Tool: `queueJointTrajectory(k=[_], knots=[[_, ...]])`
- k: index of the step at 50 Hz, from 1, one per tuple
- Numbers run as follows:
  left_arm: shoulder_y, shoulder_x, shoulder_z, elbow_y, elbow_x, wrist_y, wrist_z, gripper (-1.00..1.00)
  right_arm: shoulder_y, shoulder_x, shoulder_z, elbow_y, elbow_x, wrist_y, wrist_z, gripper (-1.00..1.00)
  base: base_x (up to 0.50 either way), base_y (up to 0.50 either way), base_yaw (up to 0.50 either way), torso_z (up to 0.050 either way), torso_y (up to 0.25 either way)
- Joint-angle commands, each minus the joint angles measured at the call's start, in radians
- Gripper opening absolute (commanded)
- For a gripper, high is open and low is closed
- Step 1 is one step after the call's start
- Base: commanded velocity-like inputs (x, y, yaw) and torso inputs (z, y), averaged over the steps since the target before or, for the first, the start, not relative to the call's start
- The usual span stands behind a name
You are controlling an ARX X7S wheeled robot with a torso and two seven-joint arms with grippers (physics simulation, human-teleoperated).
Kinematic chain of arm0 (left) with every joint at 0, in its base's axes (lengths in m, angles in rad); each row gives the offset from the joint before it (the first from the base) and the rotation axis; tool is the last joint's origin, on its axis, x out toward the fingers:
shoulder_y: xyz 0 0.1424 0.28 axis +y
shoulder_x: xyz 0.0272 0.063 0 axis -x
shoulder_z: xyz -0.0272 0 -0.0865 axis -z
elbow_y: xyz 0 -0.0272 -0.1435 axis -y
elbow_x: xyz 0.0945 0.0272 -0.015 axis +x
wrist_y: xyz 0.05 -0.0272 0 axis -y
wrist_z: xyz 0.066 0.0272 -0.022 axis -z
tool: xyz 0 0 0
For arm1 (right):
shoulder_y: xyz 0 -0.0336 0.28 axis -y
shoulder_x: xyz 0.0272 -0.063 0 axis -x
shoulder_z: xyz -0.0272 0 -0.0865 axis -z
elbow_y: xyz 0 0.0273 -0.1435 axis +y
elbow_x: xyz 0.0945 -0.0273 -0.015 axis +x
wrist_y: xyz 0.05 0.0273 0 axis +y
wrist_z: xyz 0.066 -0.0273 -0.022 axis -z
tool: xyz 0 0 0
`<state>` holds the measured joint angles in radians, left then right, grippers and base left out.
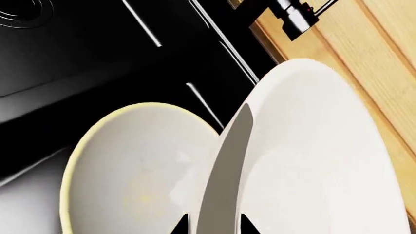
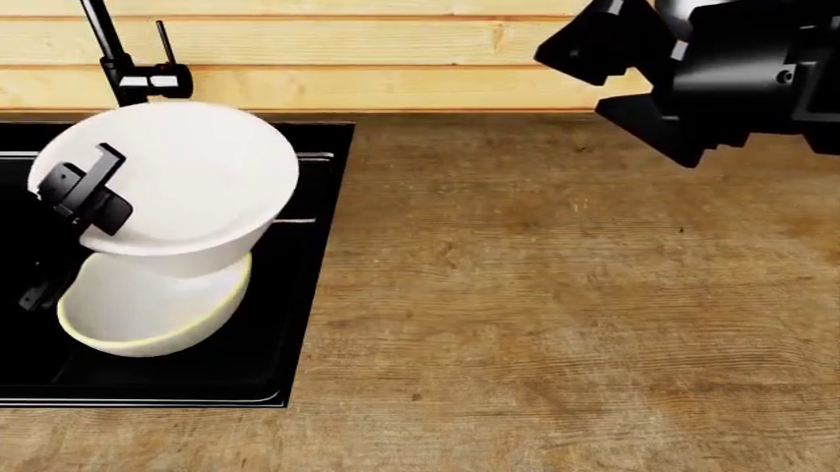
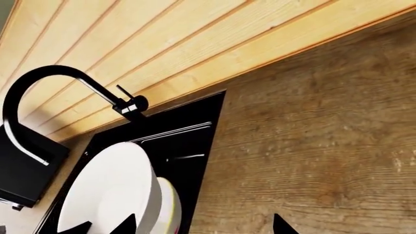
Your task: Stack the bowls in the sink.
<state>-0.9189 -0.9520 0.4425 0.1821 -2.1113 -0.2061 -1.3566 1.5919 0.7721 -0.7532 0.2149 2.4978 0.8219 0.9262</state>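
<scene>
Nearest to us, the plain white bowl (image 1: 325, 156) is filling the left wrist view, its rim edge running between the fingers of the left gripper (image 2: 82, 195). That gripper is clenched on the bowl's rim and is holding it tilted in the air.

We are taking the sink (image 2: 309, 295) as our landmark. The held bowl is hanging over the sink's basin, near its right wall, with its opening facing up and toward us. Directly under it, inside the same basin, the yellow-rimmed bowl (image 2: 151, 305) is sitting upright. The held bowl's base is touching or nearly touching the lower bowl's upper rim; we cannot tell which.

This is the relation we are judging the next move by: the lower bowl is sitting straight below the held one, but the two openings are not lined up, so nesting is likely calling for levelling the held bowl before release.

The right gripper (image 2: 617, 69) is hovering well to the right of the sink, high over the wooden counter (image 2: 565, 295); whether it is open or closed we cannot tell. The left arm is clearly the nearer one.

Behind the sink, the black faucet (image 3: 78, 83) is rising against a pale wood-plank wall (image 3: 195, 44).
</scene>
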Motion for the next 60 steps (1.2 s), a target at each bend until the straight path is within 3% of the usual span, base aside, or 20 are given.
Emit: queueJointTrajectory(k=[1, 42, 43, 60], knots=[[0.024, 0.007, 0.009, -0.044, 0.050, 0.036, 0.023, -1.00, -0.001, 0.010, 0.002, -0.005, 0.004, -0.002, 0.004, 1.00, 0.00, 0.00, 0.00, 0.000, 0.000], [0.088, -0.002, 0.058, -0.109, 0.138, 0.059, 0.010, -1.00, -0.012, 0.024, 0.002, -0.017, 0.003, -0.013, 0.008, 1.00, 0.00, 0.00, 0.00, 0.000, 0.000], [0.085, -0.002, 0.058, -0.109, 0.138, 0.058, 0.009, 1.00, -0.012, 0.024, 0.002, -0.017, 0.004, -0.012, 0.007, 1.00, 0.00, 0.00, 0.00, 0.000, 0.000], [0.039, -0.009, 0.050, -0.087, 0.125, 0.037, -0.003, 1.00, -0.002, 0.016, 0.001, -0.012, 0.004, -0.012, 0.006, 1.00, 0.00, 0.00, 0.00, 0.001, 0.000]])
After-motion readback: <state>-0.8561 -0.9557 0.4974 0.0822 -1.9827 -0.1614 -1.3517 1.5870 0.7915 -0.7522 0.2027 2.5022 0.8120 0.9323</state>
